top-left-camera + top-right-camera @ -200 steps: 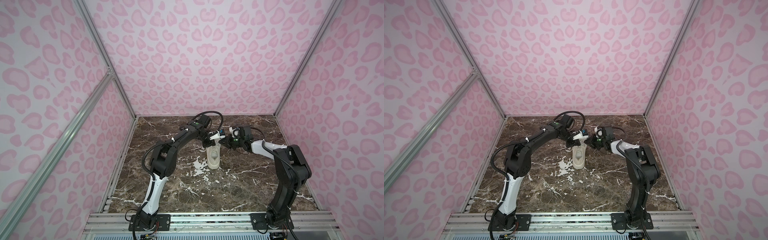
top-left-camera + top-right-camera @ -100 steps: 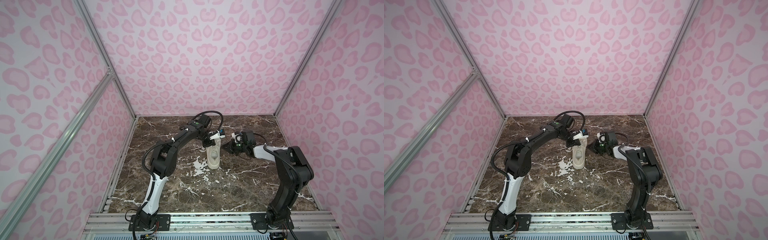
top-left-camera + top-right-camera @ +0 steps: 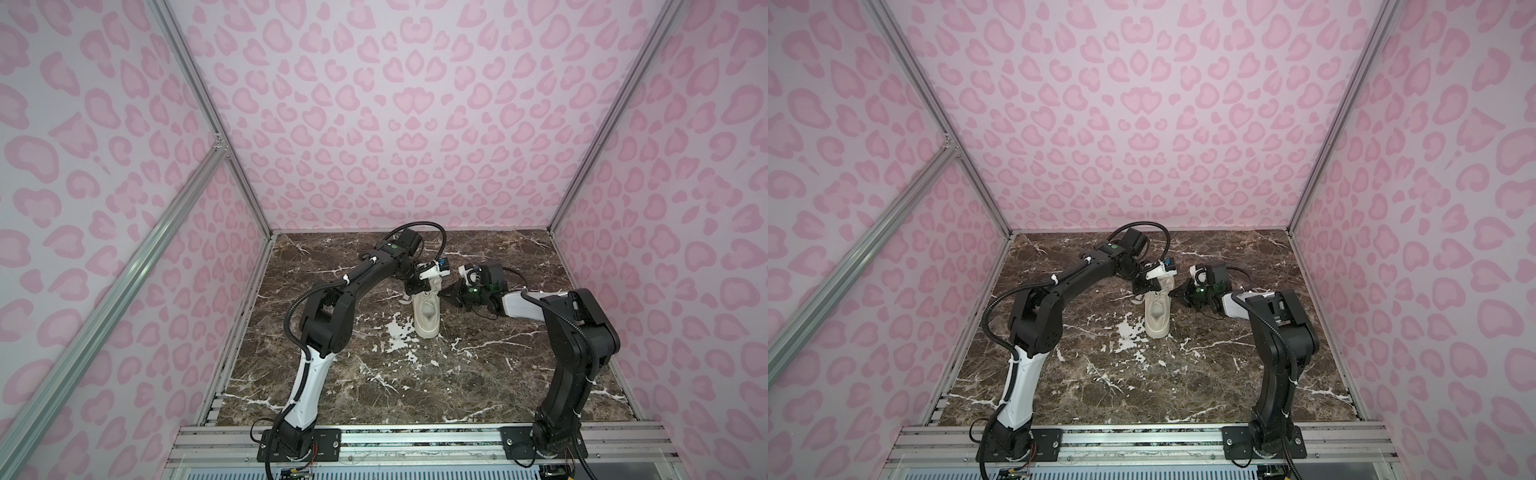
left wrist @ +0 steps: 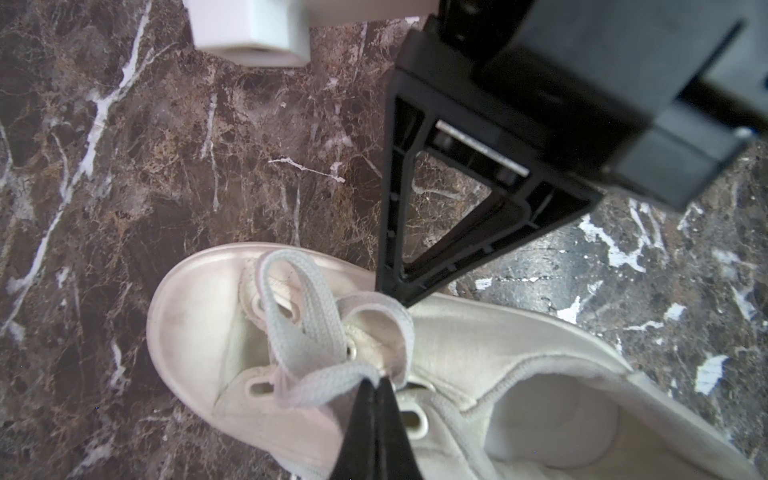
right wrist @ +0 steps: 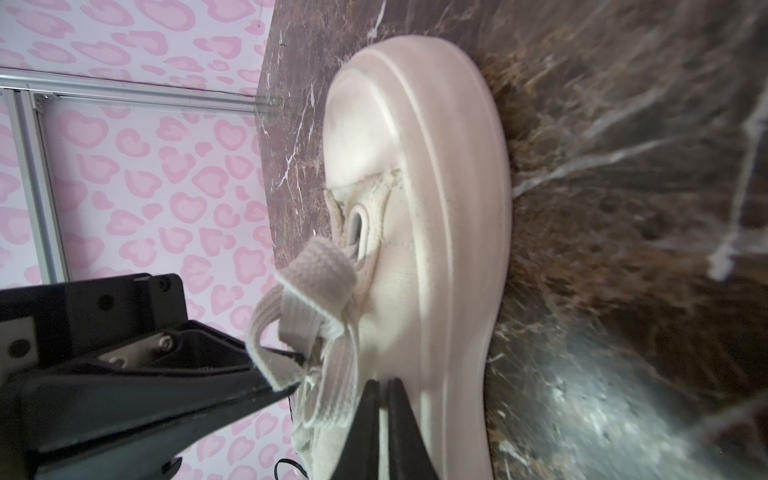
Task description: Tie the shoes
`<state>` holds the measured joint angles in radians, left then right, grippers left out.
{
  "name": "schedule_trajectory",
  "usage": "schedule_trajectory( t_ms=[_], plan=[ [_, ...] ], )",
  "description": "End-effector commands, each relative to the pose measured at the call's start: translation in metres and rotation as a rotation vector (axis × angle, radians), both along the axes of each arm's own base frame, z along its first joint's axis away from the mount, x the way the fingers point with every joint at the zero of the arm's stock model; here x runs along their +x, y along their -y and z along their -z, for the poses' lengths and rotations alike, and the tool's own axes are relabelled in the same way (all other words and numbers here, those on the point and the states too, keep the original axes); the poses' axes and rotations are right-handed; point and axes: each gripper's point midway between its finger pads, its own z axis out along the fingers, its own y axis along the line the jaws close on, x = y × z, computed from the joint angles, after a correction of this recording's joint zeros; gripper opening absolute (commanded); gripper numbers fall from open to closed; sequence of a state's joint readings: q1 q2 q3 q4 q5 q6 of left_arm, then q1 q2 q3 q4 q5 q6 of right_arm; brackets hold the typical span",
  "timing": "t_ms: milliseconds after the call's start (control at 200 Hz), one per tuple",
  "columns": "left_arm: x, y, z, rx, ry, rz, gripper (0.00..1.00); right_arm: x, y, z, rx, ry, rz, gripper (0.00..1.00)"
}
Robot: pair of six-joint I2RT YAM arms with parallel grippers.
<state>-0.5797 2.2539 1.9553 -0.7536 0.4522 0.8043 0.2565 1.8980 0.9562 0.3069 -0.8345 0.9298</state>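
1. Sneaker [image 3: 427, 316] is sitting upright mid-frame in both top views, giving you reach from both sides.
2. Your left gripper [image 4: 377, 384] is pinching a lace [image 4: 299, 332] tight so it cannot slip.
3. Your right gripper [image 5: 380, 388] is sitting closed beside the loop [image 5: 316, 266]; its hold is unclear.

Marble tabletop [image 3: 415, 395] (white-veined), pink spotted walls [image 3: 395, 104].

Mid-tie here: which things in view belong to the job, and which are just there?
Job:
sneaker
laces
left gripper, shut on the laces
right gripper, shut beside the laces

Just there:
marble table
pink patterned walls
aluminium frame
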Motion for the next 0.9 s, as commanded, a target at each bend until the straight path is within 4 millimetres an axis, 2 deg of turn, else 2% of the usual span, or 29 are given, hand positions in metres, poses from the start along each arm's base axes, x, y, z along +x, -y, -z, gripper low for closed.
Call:
schedule_trajectory(
  t_ms=[0, 430, 895],
  plan=[
    [0.000, -0.001, 0.001, 0.005, -0.012, -0.006, 0.04, 0.005, -0.006, -0.009, 0.053, 0.036, -0.003, 0.09],
    [-0.001, -0.004, 0.005, 0.004, -0.032, -0.014, 0.03, 0.010, -0.015, -0.032, 0.240, 0.106, 0.015, 0.11],
    [0.002, -0.009, 0.009, 0.035, -0.026, -0.031, 0.03, 0.009, -0.018, -0.018, 0.268, 0.098, 0.015, 0.10]
  ],
)
